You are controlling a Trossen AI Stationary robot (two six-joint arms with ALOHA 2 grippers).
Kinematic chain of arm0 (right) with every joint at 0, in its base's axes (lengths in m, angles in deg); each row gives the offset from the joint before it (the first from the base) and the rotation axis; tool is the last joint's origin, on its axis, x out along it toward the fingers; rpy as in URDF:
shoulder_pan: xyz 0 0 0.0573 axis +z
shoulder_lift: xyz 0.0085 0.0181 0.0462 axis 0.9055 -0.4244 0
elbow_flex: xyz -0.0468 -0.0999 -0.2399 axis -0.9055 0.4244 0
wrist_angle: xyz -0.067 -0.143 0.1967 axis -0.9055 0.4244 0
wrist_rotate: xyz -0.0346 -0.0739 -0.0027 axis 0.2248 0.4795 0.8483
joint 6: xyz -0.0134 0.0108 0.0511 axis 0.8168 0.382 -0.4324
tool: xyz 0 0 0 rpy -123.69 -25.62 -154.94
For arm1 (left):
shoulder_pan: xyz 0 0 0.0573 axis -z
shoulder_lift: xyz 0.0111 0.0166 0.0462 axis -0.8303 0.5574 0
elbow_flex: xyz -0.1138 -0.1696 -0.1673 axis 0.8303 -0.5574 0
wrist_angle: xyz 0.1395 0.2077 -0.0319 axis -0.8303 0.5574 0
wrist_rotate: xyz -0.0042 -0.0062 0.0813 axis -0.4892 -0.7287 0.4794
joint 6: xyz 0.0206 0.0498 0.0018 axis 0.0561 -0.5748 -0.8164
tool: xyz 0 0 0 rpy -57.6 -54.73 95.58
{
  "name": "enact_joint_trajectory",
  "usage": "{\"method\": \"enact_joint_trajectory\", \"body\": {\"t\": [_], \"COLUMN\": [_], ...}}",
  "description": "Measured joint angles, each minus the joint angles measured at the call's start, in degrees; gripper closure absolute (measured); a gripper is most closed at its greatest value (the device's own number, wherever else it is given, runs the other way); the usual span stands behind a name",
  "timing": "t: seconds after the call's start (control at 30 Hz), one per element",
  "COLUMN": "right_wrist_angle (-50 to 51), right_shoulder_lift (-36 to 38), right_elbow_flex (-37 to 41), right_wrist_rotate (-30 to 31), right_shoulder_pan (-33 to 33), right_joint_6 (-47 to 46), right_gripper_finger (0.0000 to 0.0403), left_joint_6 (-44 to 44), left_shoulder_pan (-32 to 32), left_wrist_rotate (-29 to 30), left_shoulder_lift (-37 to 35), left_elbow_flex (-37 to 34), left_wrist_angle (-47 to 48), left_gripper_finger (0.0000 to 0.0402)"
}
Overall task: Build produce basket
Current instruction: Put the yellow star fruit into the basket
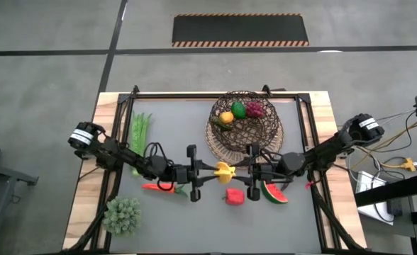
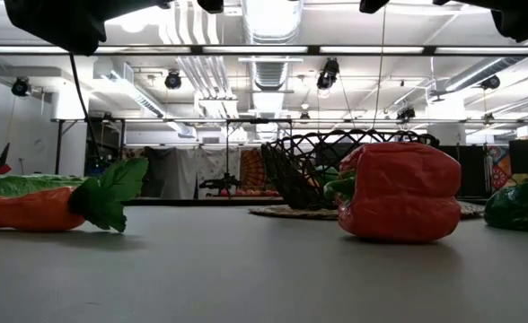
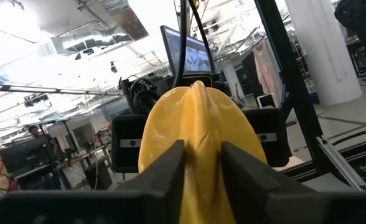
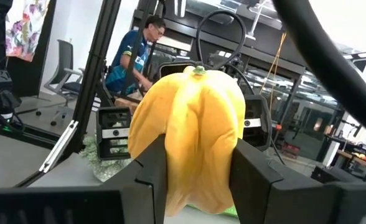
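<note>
A yellow star fruit point(image 1: 225, 171) hangs in the air over the middle of the grey table, between my two grippers. My left gripper point(image 1: 215, 171) comes from the table's left and is shut on it. My right gripper point(image 1: 235, 171) comes from the right and is shut on it too. The dark wicker basket point(image 1: 262, 131) stands at the far middle with an orange point(image 1: 226, 117), a lime point(image 1: 238, 110) and grapes point(image 1: 254, 109) inside. A red pepper point(image 1: 235, 196), a watermelon slice point(image 1: 274, 192) and a carrot point(image 1: 157, 187) lie on the table near the grippers. Green beans point(image 1: 140, 131) lie at the far left. My left gripper pinches the star fruit's near end point(image 3: 198, 155) between its two fingers point(image 3: 169, 169), coming level from the table's left. The star fruit is lifted clear of the table. My right gripper pinches the star fruit's opposite end point(image 4: 195, 162) between its two fingers point(image 4: 150, 171), coming level from the table's right. The star fruit sits between both grippers, clear of the table.
A pale green leafy clump point(image 1: 122, 214) sits at the near left corner. The table has a black frame point(image 1: 194, 96) and wooden edges point(image 1: 88, 184). In the low view the red pepper point(image 2: 399, 193) stands in front of the basket point(image 2: 309, 166). A person point(image 4: 136, 53) shows in the room beyond.
</note>
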Motion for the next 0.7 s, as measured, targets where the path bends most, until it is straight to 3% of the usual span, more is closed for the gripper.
{"method": "enact_joint_trajectory", "body": {"t": [0.2, 0.37, 0.53, 0.7], "right_wrist_angle": [3.38, 14.69, 36.49, 62.49], "right_shoulder_lift": [2.2, 6.05, 10.04, 11.74], "right_elbow_flex": [-0.09, -2.79, -9.65, -19.16], "right_wrist_rotate": [5.11, 11.76, 20.41, 22.82], "right_shoulder_pan": [0.0, 0.0, -0.65, -4.16], "right_joint_6": [-1.81, -5.5, -11.91, -21.74], "right_gripper_finger": [0.0286, 0.0286, 0.0286, 0.0287], "left_joint_6": [-1.74, -4.95, -8.64, -10.73], "left_shoulder_pan": [-0.08, -0.08, -0.06, -0.04], "left_wrist_rotate": [1.26, 4.12, 5.04, 6.27], "left_shoulder_lift": [-1.0, -3.55, -8.0, -13.77], "left_elbow_flex": [-0.85, -2.53, -5.18, -8.31], "left_wrist_angle": [0.41, 0.47, 1.24, 1.63], "left_gripper_finger": [0.0242, 0.021, 0.0203, 0.0203]}}
